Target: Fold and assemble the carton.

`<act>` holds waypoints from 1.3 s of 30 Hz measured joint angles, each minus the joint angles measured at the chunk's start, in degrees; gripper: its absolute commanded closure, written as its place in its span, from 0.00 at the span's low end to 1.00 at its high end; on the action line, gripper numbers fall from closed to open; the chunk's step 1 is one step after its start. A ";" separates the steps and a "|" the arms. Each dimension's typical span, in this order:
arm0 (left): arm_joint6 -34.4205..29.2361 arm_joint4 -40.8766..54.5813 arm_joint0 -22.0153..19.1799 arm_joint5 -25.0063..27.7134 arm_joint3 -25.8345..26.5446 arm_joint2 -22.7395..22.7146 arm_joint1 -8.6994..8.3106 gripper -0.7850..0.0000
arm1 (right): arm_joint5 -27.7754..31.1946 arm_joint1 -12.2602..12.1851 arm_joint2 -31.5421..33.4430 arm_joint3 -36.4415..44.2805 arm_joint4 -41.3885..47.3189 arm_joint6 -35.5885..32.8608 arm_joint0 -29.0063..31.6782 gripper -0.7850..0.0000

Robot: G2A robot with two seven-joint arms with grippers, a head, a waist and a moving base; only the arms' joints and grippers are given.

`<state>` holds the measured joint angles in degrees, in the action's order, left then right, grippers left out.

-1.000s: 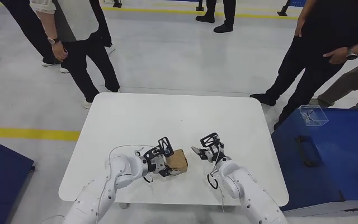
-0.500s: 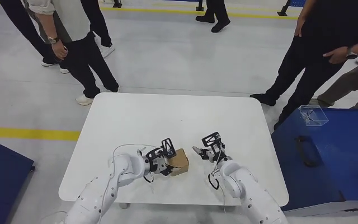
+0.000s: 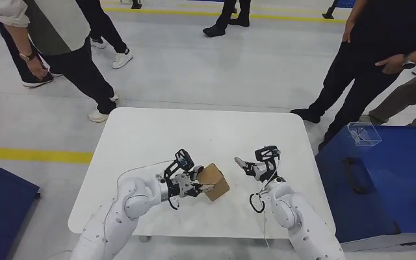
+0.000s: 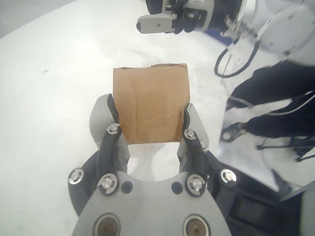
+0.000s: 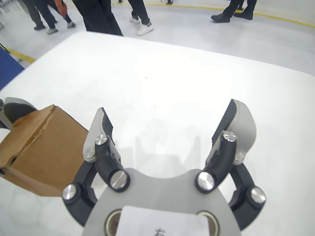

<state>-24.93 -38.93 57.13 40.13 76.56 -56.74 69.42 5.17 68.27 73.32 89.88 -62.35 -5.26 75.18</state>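
A small brown carton [image 3: 214, 181] sits folded into a box shape near the front middle of the white table [image 3: 195, 130]. My left gripper [image 3: 195, 186] is shut on its near end. In the left wrist view one finger presses each side of the carton [image 4: 151, 94], whose corner is torn beside one of the fingers [image 4: 194, 121]. My right gripper [image 3: 255, 160] hovers open to the right of the carton, apart from it. In its own view the right gripper [image 5: 169, 110] holds nothing, with the carton [image 5: 41, 148] off to one side.
Bare tabletop stretches behind and to both sides of the carton. A blue cart [image 3: 370, 188] with a clear plastic box [image 3: 364, 133] stands right of the table. People stand on the floor beyond the far edge and at the right corner.
The carton has turned and shifted slightly right in my left gripper's hold. My right gripper has pulled away from it, to the right and farther back.
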 measured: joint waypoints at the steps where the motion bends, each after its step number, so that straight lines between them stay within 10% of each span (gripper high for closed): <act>1: -2.22 4.86 0.04 -1.04 -0.35 0.01 0.09 1.00 | 0.40 -0.11 0.90 1.04 0.66 0.32 0.85 0.00; 9: -29.38 41.26 -6.99 -11.95 -11.37 3.39 1.52 1.00 | 2.59 -0.65 4.44 6.08 1.78 -0.32 5.89 0.00; 17: -29.04 40.80 -12.91 -15.16 -24.08 9.00 4.07 1.00 | 3.43 -0.52 3.91 5.05 1.32 -0.89 6.11 0.00; 19: -28.12 40.31 -13.70 -14.92 -25.87 9.84 4.58 0.53 | 3.58 -0.49 3.82 4.88 1.19 -1.05 6.01 0.00; 20: -27.89 40.33 -13.98 -14.66 -26.53 10.03 4.75 0.04 | 3.68 -0.48 3.78 4.84 1.09 -1.12 5.97 0.00; 21: -27.52 40.16 -14.37 -14.43 -27.35 10.16 4.89 0.00 | 3.81 -0.46 3.74 4.81 1.00 -1.19 5.93 0.00; 27: -21.65 36.76 -14.91 -12.25 -27.81 8.28 4.36 0.00 | 4.29 -0.42 3.61 4.85 0.37 -1.63 5.97 0.00; 31: -10.04 25.27 -11.97 -11.60 -18.51 6.27 2.87 0.00 | 4.61 -0.41 3.72 4.96 0.17 -1.45 6.35 0.00; 32: -7.32 21.77 -10.55 -11.87 -14.90 6.02 2.50 0.55 | 4.68 -0.41 3.76 4.96 0.19 -1.37 6.45 0.00; 34: -2.08 12.76 -6.90 -12.89 -6.15 5.65 1.63 1.00 | 4.80 -0.39 3.86 4.93 0.27 -1.11 6.62 0.00; 39: 4.88 -6.05 0.37 -12.30 8.96 6.95 0.44 1.00 | 5.00 -0.30 3.90 4.64 0.63 -0.73 6.70 0.00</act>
<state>-20.04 -44.98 57.50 27.83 85.52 -49.79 69.85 10.17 67.97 77.22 94.52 -61.72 -5.98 81.88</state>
